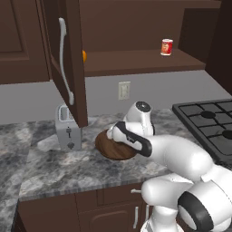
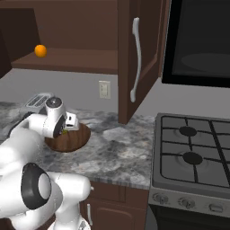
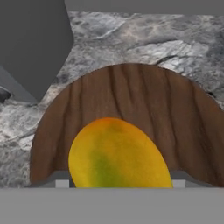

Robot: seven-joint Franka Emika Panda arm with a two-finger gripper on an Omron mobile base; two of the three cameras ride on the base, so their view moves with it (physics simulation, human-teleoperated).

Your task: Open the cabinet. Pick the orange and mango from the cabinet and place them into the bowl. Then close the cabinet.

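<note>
The claw (image 3: 118, 186) hangs low over the shallow dark wood-grain bowl (image 3: 131, 100), clamped wide on the oval yellow-green mango (image 3: 116, 155). Released off-centre, the mango could roll over the rim onto the bench (image 3: 131, 39). The round orange (image 2: 40, 50) waits on the cabinet shelf (image 2: 76, 60).

Grey wall (image 1: 181, 86), marble counter (image 1: 54, 167), black stove (image 2: 197, 152).

Lighting is even and soft, with no clear source. Both base views are sharp. The cabinet (image 1: 136, 27) interior sits dim, and faint shadow lies under its shelf. The hand view is coarser: the mango (image 3: 118, 153) at 6 o'clock looks slightly blurred.
</note>
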